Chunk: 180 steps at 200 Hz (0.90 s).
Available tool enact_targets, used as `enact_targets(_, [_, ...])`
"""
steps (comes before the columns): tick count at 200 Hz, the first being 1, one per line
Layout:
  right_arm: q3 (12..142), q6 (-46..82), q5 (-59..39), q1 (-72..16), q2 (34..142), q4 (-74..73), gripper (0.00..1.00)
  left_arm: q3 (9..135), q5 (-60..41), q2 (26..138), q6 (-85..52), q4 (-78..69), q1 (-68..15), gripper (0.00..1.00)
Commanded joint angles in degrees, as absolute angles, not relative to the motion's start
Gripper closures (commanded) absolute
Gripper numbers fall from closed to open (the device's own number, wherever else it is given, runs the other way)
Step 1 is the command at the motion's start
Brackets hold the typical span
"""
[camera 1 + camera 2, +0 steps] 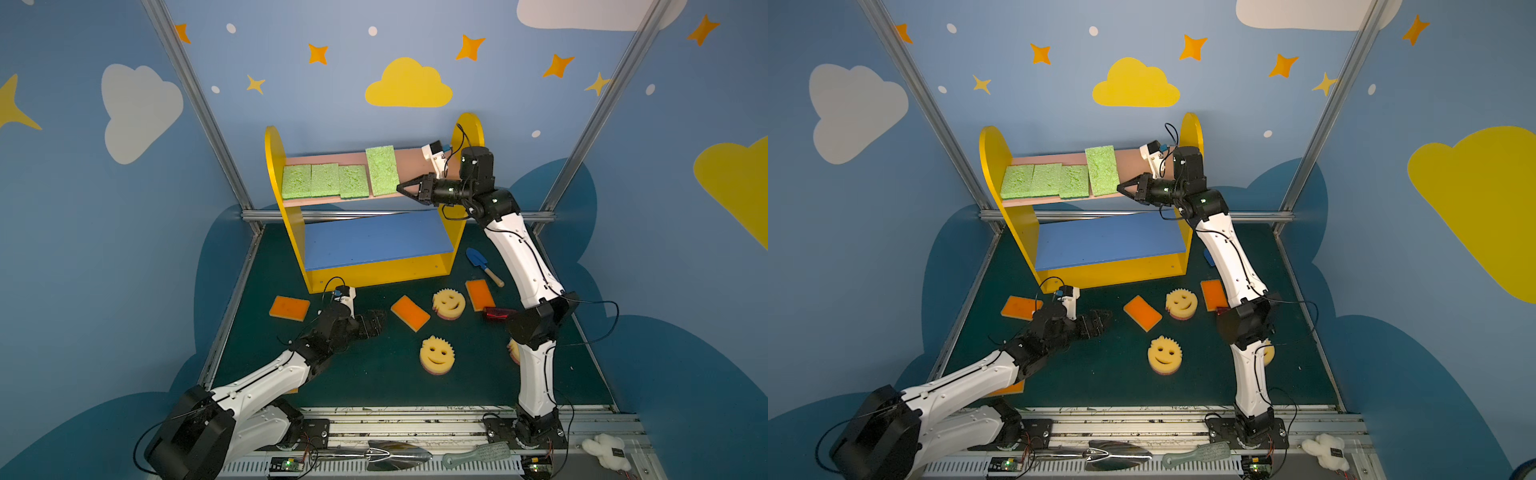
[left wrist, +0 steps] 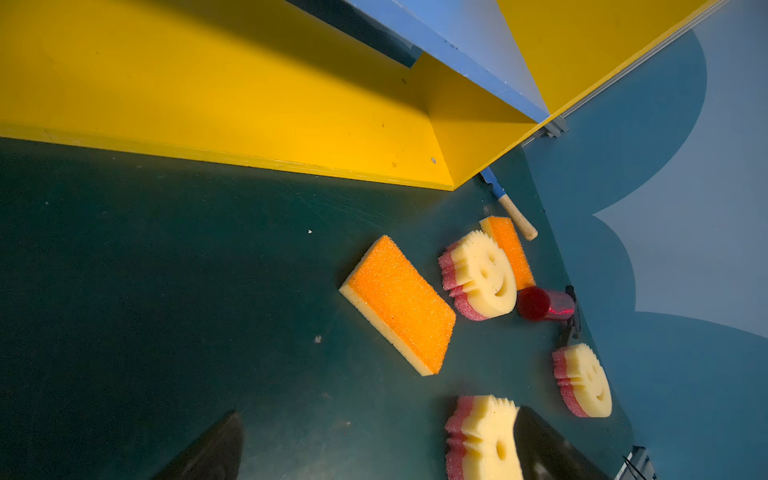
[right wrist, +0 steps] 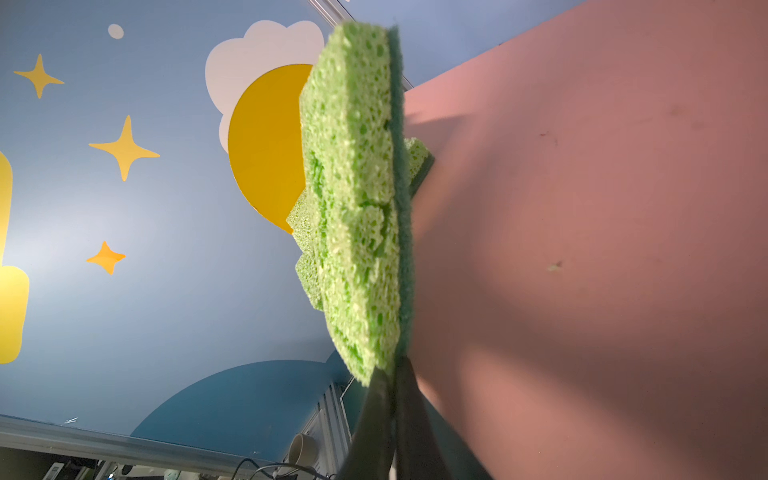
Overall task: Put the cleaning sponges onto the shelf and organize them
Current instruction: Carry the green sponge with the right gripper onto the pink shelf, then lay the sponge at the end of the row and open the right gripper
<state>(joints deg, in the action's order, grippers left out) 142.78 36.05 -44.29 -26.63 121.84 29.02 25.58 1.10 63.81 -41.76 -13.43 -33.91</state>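
Just ahead of the right hand (image 1: 400, 188), which is drawn fully together, a green sponge (image 1: 381, 169) is held by its end in the fingertips over the shelf's (image 1: 274, 166) pink board (image 1: 412, 165); the left hand (image 1: 379, 324) is held wide above the bench (image 1: 374, 386).

Bright foam, painted wood
Porous light-green sponges (image 1: 297, 182); orange-topped yellow sponges (image 1: 410, 312); yellow smiley sponges (image 1: 436, 354), pink beneath; yellow-sided shelf (image 1: 275, 166), pink upper board (image 1: 415, 166), blue lower board (image 1: 374, 241).
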Motion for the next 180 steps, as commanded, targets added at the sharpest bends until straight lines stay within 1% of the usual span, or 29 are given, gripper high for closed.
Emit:
enact_targets(1, [144.8, 37.0, -45.6, -27.2, 122.8, 26.2, 1.0, 25.6, 1.6, 64.3, -41.2, -14.6, -33.6, 0.01])
enact_targets(43, [145.5, 38.5, -45.9, -27.2, 123.7, 24.4, 0.98, 25.6, 1.0, 65.2, -41.6, -15.2, -33.5, 0.0])
enact_targets(54, [145.7, 38.7, -45.9, -27.2, 123.8, 24.4, 0.96, 25.6, 0.9, 65.3, -41.7, -15.2, -33.5, 0.01])
enact_targets(64, [145.8, 38.6, -45.7, -27.2, 123.8, 24.2, 0.92, 25.6, 0.9, 65.2, -41.6, -15.1, -33.5, 0.01])
enact_targets(76, [145.8, 38.5, -45.7, -27.2, 123.8, 24.2, 0.83, 25.6, 1.0, 65.0, -41.6, -15.0, -33.4, 0.01])
enact_targets(106, [145.7, 38.6, -45.4, -27.2, 123.7, 24.0, 0.71, 25.3, 1.0, 64.6, -41.7, -14.8, -33.3, 0.01])
enact_targets(129, [145.6, 38.6, -45.4, -27.2, 123.7, 24.1, 0.69, 25.1, 1.0, 64.3, -41.8, -14.6, -33.3, 0.01])
enact_targets(158, [145.5, 38.5, -45.3, -27.2, 123.8, 24.1, 0.71, 24.9, 1.1, 64.0, -41.8, -14.6, -33.2, 0.0])
enact_targets(180, [145.5, 38.6, -45.2, -27.2, 123.8, 24.1, 0.7, 24.9, 1.0, 63.8, -42.0, -14.5, -33.2, 0.01])
